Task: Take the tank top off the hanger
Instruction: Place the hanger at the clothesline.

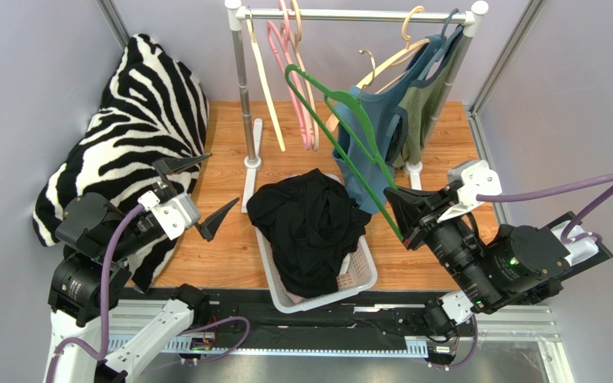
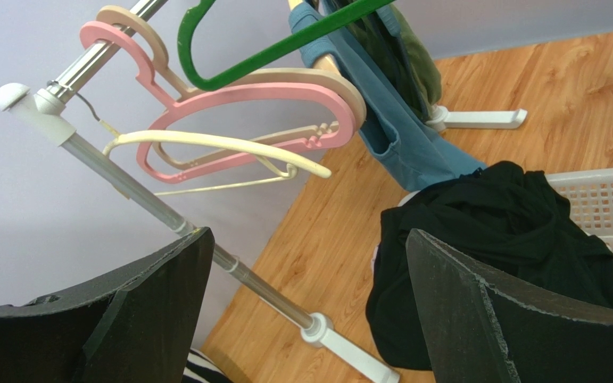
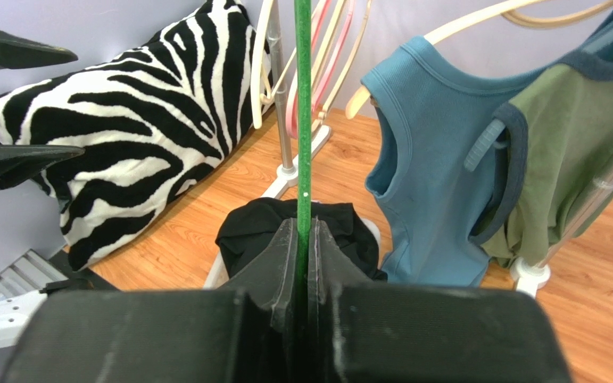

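Right wrist view is showing you the right gripper [image 3: 306,230] pinching the green hanger [image 3: 303,96], its end hiding between the fingers [image 3: 274,263], black tank top [image 3: 246,231] lying in the basket [image 1: 362,281] just beyond, left gripper [image 1: 220,179] spread.

Wood table [image 1: 230,239] w/ basket [image 1: 363,279], rack base [image 1: 252,164], zebra pillow [image 1: 146,104]

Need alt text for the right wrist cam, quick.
The right pincer is shut on a thin green hanger that runs straight up the middle of the view. Behind it a blue tank top hangs at right, black clothing lies heaped below, and a zebra-print cushion sits at left.
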Motion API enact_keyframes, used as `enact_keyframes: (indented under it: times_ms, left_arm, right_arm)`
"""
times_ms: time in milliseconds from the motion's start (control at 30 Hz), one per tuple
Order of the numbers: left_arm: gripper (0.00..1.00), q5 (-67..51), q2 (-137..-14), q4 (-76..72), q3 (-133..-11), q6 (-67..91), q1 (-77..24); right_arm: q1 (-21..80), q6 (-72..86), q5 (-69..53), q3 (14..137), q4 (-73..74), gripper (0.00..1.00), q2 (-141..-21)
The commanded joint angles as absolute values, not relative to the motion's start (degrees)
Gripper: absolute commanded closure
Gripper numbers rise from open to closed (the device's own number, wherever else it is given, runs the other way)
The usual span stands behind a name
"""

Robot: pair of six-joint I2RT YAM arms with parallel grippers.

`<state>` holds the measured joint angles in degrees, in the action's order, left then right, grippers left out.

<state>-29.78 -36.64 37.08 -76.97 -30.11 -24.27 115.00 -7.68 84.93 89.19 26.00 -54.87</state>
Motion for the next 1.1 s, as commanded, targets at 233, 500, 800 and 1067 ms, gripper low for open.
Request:
enact_keyframes:
  times_ms: [233,500,800,1067]
  left_arm:
    - [0.01,-30.9,-35.2,34.6,-75.5,-29.0,-24.1]
    - [0.01,-31.2,-35.2,34.5,-75.1,-28.7,-24.1]
    - [0.01,-32.0,-35.5,34.1,-75.7,-27.9,-24.1]
    - [0.01,-32.9,-35.5,33.8,-75.1,-27.0,-24.1]
  right_arm:
    - [119.0,4.3,91.5,91.9,28.5,1.00,-48.1]
    - [118.6,1.4,101.0,89.3,27.6,1.00,-46.5]
    - [111.3,-8.0,101.1,89.0,24.2,1.00,-49.0]
    - [104.2,-9.0,96.7,90.7,24.1,1.00,-50.8]
